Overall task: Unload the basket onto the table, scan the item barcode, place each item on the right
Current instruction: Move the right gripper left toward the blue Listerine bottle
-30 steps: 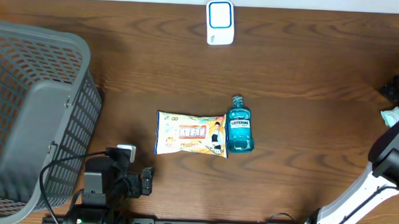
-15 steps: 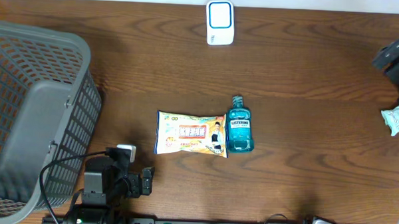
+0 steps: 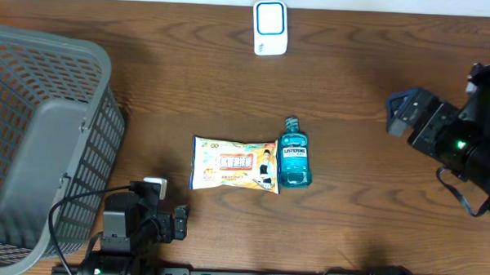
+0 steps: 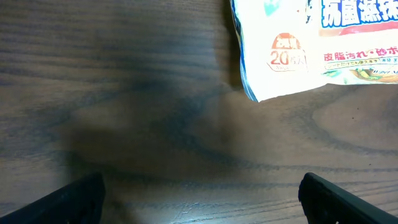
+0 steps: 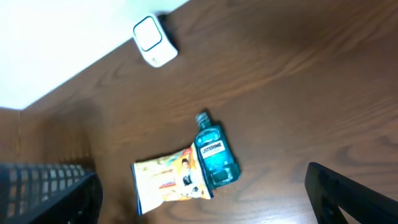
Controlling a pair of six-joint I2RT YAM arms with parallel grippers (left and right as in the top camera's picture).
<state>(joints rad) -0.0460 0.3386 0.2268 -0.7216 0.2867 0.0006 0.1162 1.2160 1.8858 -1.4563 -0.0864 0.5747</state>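
Note:
A flat printed packet point(image 3: 234, 164) lies at the table's middle, and a blue mouthwash bottle point(image 3: 293, 155) lies touching its right end. The white scanner point(image 3: 270, 27) stands at the far edge. My left gripper point(image 3: 166, 205) rests low near the front edge, open and empty, just left of the packet. In the left wrist view the packet's corner point(image 4: 280, 56) shows at the upper right, beyond the gripper point(image 4: 202, 208). My right gripper point(image 3: 408, 113) hovers open and empty over the right side. Its wrist view takes in the bottle point(image 5: 214, 152), the packet point(image 5: 169, 180) and the scanner point(image 5: 151, 38).
A large grey mesh basket point(image 3: 41, 138) fills the left side of the table, and its corner point(image 5: 37, 177) shows in the right wrist view. Cables trail from the left arm's base along the front edge.
The right arm has swung in from the right edge and now hangs over the table's right side, covering a small packet that lay there. The left arm, bottle and packet have not moved.

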